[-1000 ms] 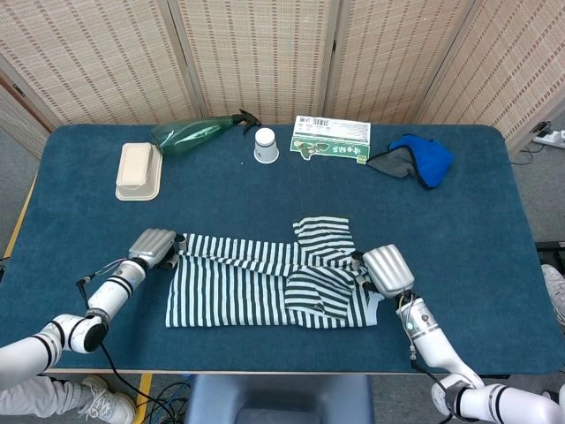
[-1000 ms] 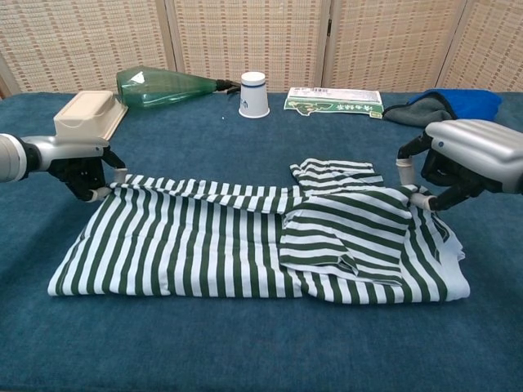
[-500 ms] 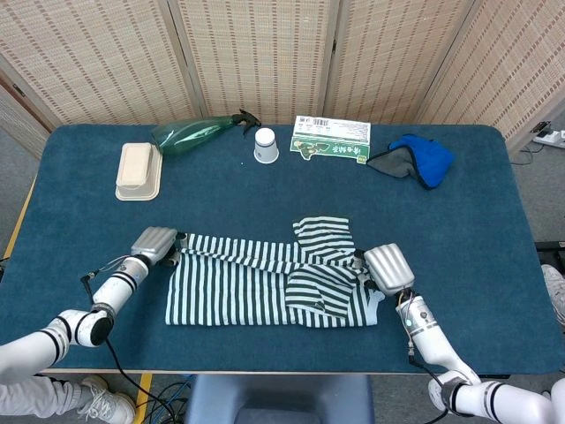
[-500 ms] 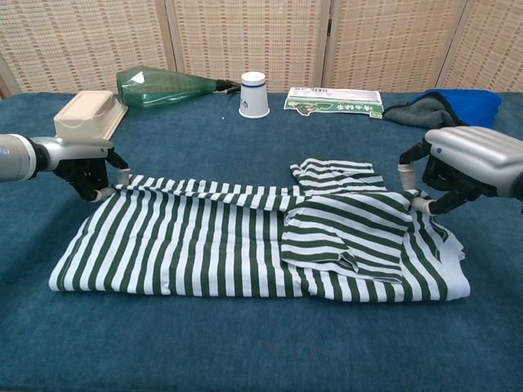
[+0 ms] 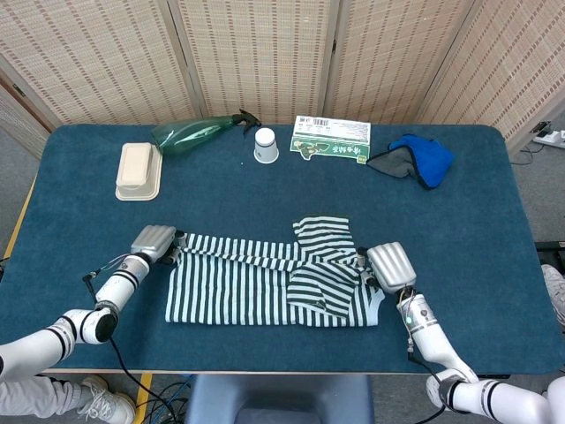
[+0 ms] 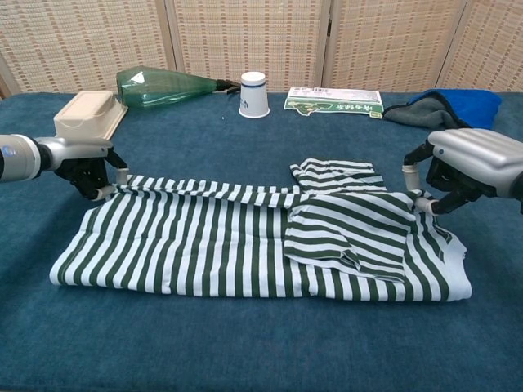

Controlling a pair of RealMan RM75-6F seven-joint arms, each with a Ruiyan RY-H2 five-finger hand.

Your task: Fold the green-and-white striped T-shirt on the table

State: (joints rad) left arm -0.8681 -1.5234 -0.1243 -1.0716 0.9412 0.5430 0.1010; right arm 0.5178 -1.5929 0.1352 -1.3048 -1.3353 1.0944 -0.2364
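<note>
Near the table's front edge the striped T-shirt (image 6: pixel 245 241) lies partly folded lengthwise, a sleeve tucked over, its far corners pinched by the left hand (image 6: pixel 86 170) and right hand (image 6: pixel 458 167), crosswise folds seemingly remaining

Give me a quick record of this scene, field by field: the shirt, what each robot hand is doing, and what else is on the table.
shirt: striped T-shirt lying partly folded, far edge lifted
left robot hand: pinches the shirt's far left edge
right robot hand: pinches the shirt's far right edge
table: blue cloth
back row: tan container, green spray bottle, paper cup, green-and-white packet, blue cloth bundle
</note>
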